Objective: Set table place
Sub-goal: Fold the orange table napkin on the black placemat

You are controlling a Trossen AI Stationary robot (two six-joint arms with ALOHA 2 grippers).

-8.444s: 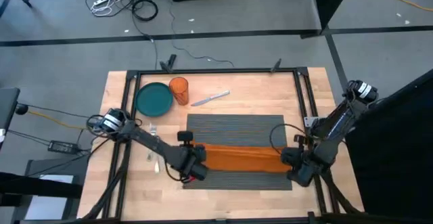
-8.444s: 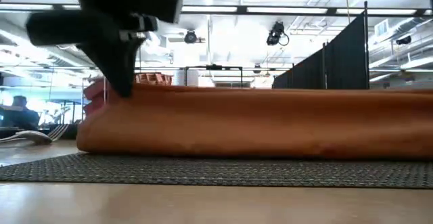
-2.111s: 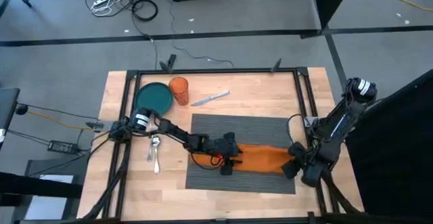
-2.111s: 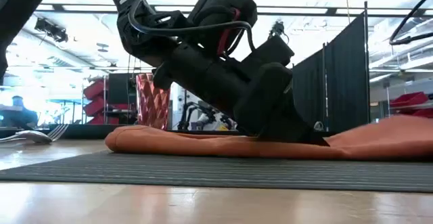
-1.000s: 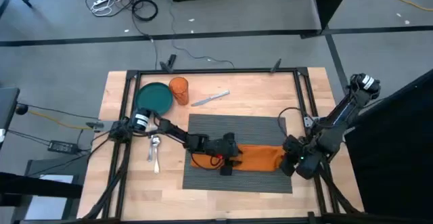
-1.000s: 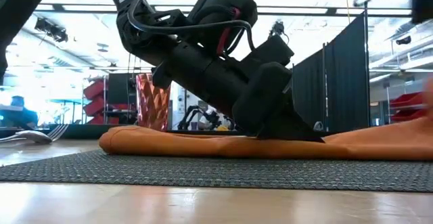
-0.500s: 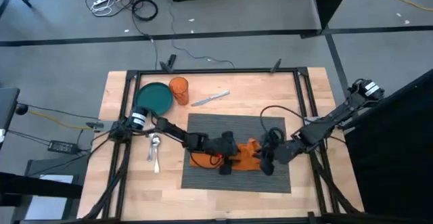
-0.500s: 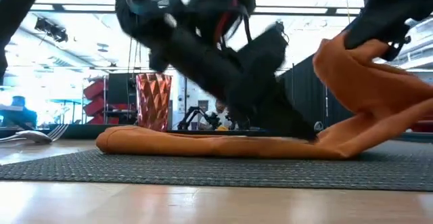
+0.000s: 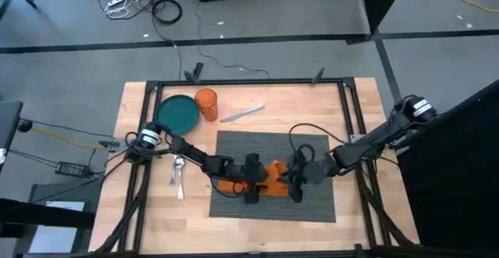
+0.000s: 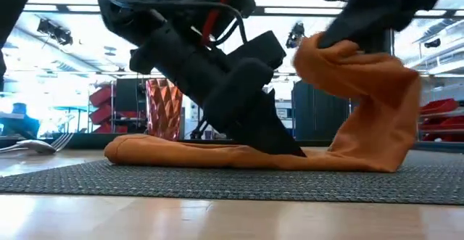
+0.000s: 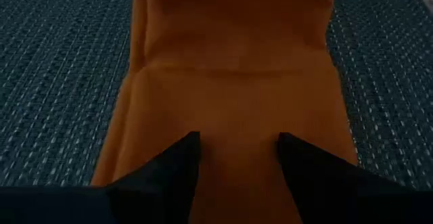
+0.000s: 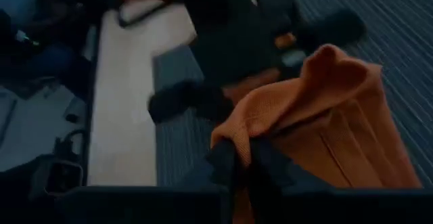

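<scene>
Wooden table (image 9: pixel 359 106) | grey placemat (image 9: pixel 312 203) under both grippers | left gripper (image 11: pixel 238 149) parted, pressing orange napkin (image 10: pixel 181 153) flat | right gripper (image 12: pixel 240 158) pinches napkin's raised end, just beside left.

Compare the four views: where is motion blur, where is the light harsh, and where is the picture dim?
Low view: bright backlight from ceiling lamps; the right hand lifting the orange napkin is smeared by motion. Right wrist view: dim and blurred throughout. Left wrist view: dark but sharp on the placemat weave. High view: even light, no glare.
</scene>
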